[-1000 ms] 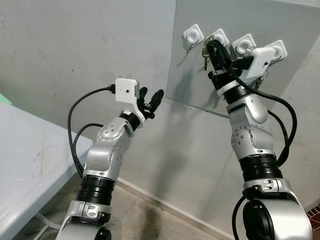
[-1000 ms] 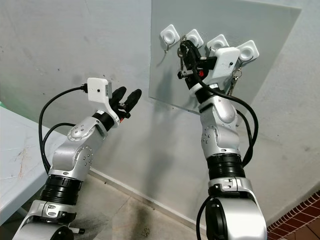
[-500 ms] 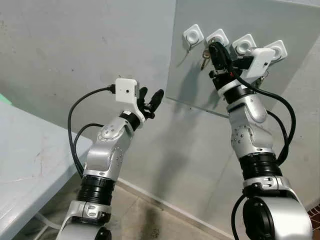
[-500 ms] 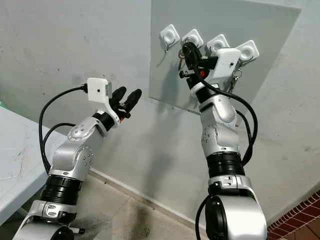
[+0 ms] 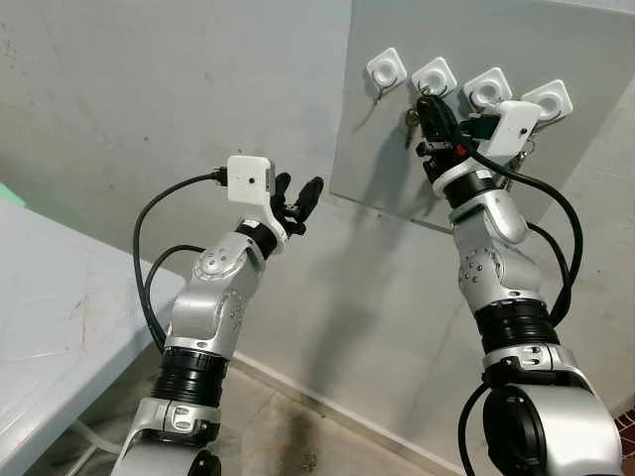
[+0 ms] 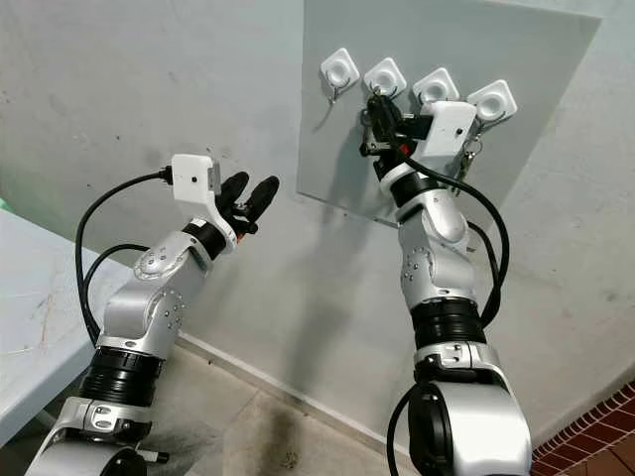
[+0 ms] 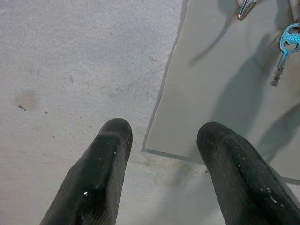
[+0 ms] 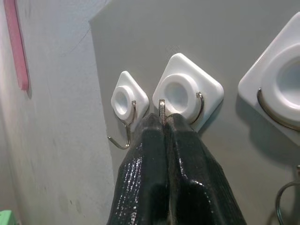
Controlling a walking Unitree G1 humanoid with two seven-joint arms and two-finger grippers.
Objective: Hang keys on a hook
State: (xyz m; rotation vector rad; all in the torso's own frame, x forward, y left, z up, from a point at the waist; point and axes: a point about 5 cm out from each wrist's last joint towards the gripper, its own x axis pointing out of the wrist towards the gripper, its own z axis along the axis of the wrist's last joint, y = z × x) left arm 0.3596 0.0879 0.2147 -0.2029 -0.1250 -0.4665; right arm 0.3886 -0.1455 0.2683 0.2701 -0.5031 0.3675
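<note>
Moved: right tool (image 8: 163, 123) has been lowered toward the second hook (image 8: 187, 93)
Right tool: clamped on the key ring (image 8: 161, 108) for hooking
Left tool (image 7: 164, 140): held spread, idle

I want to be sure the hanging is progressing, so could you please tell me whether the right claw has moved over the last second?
Yes. The right claw has crept down toward the second hook.

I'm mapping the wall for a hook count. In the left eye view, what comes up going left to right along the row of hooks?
First white square hook → second white hook with the right gripper just below → third white hook → fourth white hook.
</note>
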